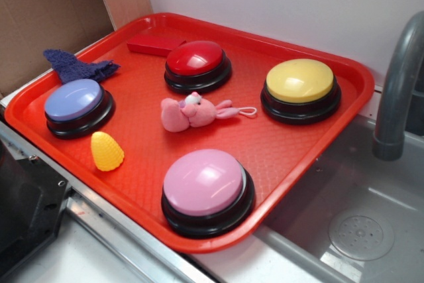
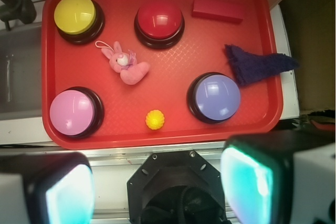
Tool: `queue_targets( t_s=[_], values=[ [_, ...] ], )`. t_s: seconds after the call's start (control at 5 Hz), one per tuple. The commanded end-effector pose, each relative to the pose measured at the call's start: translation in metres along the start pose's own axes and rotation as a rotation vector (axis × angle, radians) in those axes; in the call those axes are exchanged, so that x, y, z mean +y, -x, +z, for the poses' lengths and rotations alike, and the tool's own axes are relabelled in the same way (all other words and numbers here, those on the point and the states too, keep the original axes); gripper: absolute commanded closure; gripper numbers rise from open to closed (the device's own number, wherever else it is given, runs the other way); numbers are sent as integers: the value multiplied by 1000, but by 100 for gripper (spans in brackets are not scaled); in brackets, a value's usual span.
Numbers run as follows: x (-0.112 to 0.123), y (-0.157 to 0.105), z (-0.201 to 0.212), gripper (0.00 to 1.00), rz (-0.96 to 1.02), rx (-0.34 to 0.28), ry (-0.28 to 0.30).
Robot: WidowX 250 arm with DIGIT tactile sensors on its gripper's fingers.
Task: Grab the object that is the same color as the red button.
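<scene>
Two pale, blurred fingers (image 2: 252, 182) of our pincer (image 2: 157, 187) fill the bottom of the wrist view, set wide apart with nothing between them, and a dark octagonal mount sits in the gap. We see the pincer only in this view; it hangs above the near side of the scene, outside the red tray (image 2: 252, 124).

Just beyond the pincer lies the tray's near rim, resting on a metal-edged bench (image 1: 99, 230) beside a sink (image 1: 358, 230) with a grey faucet (image 1: 397, 84). Closest to us on the tray we find a small yellow bumpy toy (image 2: 155, 119), with a pink button (image 2: 73, 112) on one side and a lavender button (image 2: 215, 97) on the other. Farther in lies a pink plush rabbit (image 2: 125, 64), and a dark blue knitted cloth (image 2: 257, 65) drapes over the tray's edge.

Along the far side stand a yellow button (image 2: 76, 15) and the red button (image 2: 158, 22), each a glossy dome on a black base. The small flat red block (image 2: 217, 10) lies in the tray's far corner, just beside the red button, well apart from our pincer and untouched.
</scene>
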State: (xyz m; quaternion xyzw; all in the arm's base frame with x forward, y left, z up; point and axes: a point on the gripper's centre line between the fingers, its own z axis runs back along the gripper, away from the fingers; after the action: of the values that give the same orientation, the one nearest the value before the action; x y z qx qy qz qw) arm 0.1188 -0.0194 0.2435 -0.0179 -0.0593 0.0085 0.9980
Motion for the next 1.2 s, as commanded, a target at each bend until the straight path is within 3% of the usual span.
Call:
queue_targets(
  t_s=[0.0,0.2,0.4,0.6,0.8,1.0],
  values=[
    [0,0,0,0,0,0,0],
    [31,-28,-6,0,-187,-75,-161],
    [57,-47,-10,0,-309,-70,-226],
    [100,-75,-30,0,-455,-24,-276],
    [126,-107,-76,0,-606,66,-339],
    [134,-126,-102,0,-627,53,-347]
  ],
)
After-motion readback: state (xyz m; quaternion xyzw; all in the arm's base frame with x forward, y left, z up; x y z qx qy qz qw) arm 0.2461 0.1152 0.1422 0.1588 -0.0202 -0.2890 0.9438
